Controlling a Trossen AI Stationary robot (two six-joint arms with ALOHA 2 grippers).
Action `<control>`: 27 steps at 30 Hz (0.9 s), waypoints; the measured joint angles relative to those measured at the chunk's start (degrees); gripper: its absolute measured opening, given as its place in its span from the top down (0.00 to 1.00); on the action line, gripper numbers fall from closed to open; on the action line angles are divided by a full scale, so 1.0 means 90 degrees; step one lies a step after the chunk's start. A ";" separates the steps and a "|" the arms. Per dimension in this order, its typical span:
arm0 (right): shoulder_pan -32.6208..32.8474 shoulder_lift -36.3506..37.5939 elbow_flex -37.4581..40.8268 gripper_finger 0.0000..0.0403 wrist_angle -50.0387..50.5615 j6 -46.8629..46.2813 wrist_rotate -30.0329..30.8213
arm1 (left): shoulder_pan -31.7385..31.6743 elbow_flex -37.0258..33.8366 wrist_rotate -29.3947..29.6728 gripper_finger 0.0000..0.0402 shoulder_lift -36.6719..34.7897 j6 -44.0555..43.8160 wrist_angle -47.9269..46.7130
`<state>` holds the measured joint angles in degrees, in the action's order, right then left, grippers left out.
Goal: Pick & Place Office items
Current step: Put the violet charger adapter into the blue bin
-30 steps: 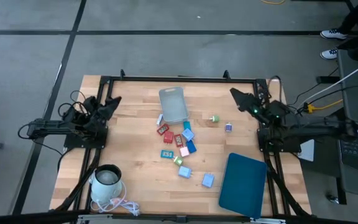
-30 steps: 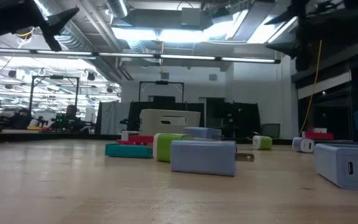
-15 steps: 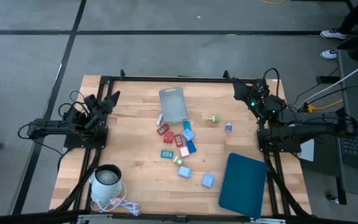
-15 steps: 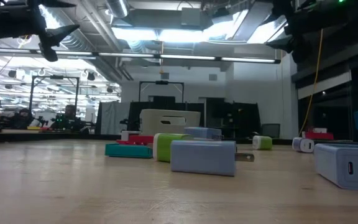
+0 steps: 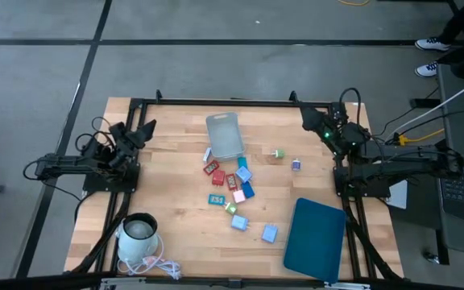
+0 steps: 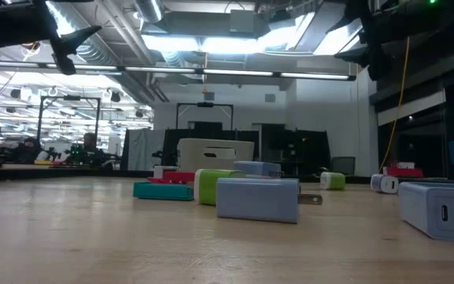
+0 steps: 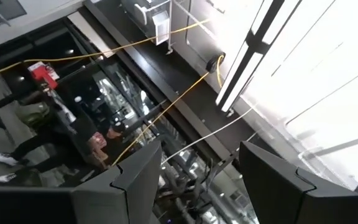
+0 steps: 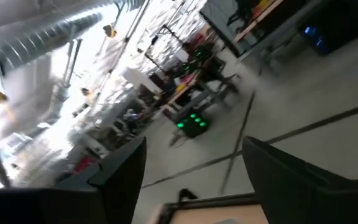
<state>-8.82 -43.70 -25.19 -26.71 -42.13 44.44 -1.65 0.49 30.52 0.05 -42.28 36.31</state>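
Note:
The office items (image 5: 234, 187) lie scattered on the middle of the wooden table: small red, blue, light blue, teal, pink and green pieces, each resting flat on the wood. In the low view, two light blue blocks lie nearest the camera. My left gripper (image 5: 145, 127) hangs open above the table's left edge, well clear of the items. My right gripper (image 5: 304, 119) is open above the far right corner. Both wrist views look up into the room, showing open fingers (image 7: 135, 177) (image 8: 120, 165) with nothing between them.
A translucent grey bin (image 5: 224, 134) lies on the far middle of the table. A dark-teal flat tray (image 5: 314, 239) sits at the near right corner. A white kettle (image 5: 138, 230) with its cord stands at the near left corner. Bare wood lies between the left arm and the items.
My right gripper has moved a little toward the table's far edge and tipped its fingers upward. My left gripper has shifted only slightly. No item has moved.

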 joint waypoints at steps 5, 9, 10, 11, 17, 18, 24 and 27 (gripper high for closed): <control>0.0000 0.0000 0.0000 0.33 0.0342 -0.0756 0.0112 | 0.0000 0.0000 0.0000 0.47 0.0000 0.0144 -0.0007; -0.0013 -0.0034 0.0000 0.33 0.0362 -0.1157 -0.0304 | 0.0000 0.0000 0.0002 0.47 0.0000 0.0160 -0.0007; -0.0015 -0.0034 0.0000 0.33 0.0365 -0.1154 -0.0520 | 0.0000 0.0002 0.0020 0.47 0.0000 0.0163 -0.0007; -0.0010 -0.0034 0.0000 0.33 0.0361 -0.1167 -0.0615 | 0.0000 0.0000 0.0026 0.47 0.0000 0.0163 -0.0013; -0.0028 -0.0056 0.0000 0.33 0.0308 -0.1432 -0.0815 | 0.0000 0.0002 -0.0083 0.47 0.0000 0.0163 -0.0024; -0.0046 -0.0066 0.0000 0.33 0.0294 -0.1444 -0.0997 | 0.0000 0.0000 -0.0135 0.47 0.0000 0.0160 -0.0026; -0.0399 -0.0090 -0.0007 0.33 -0.0412 -0.0468 -0.1805 | 0.0000 0.0002 -0.0523 0.47 -0.0002 0.0073 0.0361; -0.0528 -0.0094 -0.0002 0.33 -0.0909 0.0420 -0.0564 | 0.0000 0.0002 -0.0540 0.47 0.0000 0.0068 0.0388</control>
<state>-13.57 -44.55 -25.21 -34.89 -38.35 39.36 -1.65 0.51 25.67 0.05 -41.67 39.81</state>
